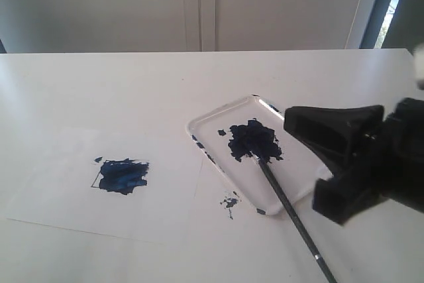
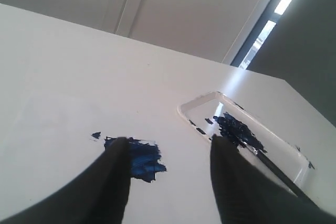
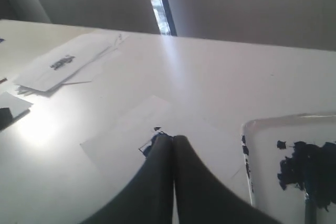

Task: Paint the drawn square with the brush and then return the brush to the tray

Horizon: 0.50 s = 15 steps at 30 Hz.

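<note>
The drawn square (image 1: 122,175) on the white paper sheet (image 1: 59,197) is smeared with dark blue paint. The tray (image 1: 199,130) sits to its right with a blue blot in its middle. The brush (image 1: 291,213) lies with its tip in the blot, and its black handle sticks out over the tray's near rim. My right gripper (image 1: 291,122) hovers over the tray's right part, shut on nothing, apart from the brush. In the left wrist view, my left gripper (image 2: 168,145) is open and empty, with the square (image 2: 142,158) and tray (image 2: 184,109) beyond it. The left gripper does not show in the exterior view.
A small blue paint spatter (image 1: 230,201) marks the table just in front of the tray. Loose papers (image 3: 58,66) lie farther off on the table in the right wrist view. A wall stands behind the table's far edge (image 1: 199,51).
</note>
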Tool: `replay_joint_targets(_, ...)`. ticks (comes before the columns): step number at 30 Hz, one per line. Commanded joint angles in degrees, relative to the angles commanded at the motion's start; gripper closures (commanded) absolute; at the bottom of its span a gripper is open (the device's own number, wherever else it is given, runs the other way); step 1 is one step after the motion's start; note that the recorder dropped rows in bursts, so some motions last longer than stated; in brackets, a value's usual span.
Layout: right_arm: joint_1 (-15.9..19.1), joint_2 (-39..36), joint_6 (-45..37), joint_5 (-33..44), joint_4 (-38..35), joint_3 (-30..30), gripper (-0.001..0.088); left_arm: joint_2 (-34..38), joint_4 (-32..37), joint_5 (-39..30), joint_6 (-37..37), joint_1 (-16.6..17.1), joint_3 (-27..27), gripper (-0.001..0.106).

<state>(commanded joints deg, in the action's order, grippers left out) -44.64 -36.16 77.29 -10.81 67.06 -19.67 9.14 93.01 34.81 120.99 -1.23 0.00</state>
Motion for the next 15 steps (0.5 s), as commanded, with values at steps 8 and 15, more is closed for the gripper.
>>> replay_joint_targets(8, 0.0, 12.2, -0.4, -9.6, -5.6, 11.9, 0.0868, -1.2, 1.3, 1.5, 0.0, 0.0, 0.0, 0.053)
replay_joint_targets(15, 0.0, 19.5, -0.8, -15.1, -8.4, 19.7, 0.0868, -1.2, 4.1, 4.6, 0.0, 0.0, 0.0, 0.053)
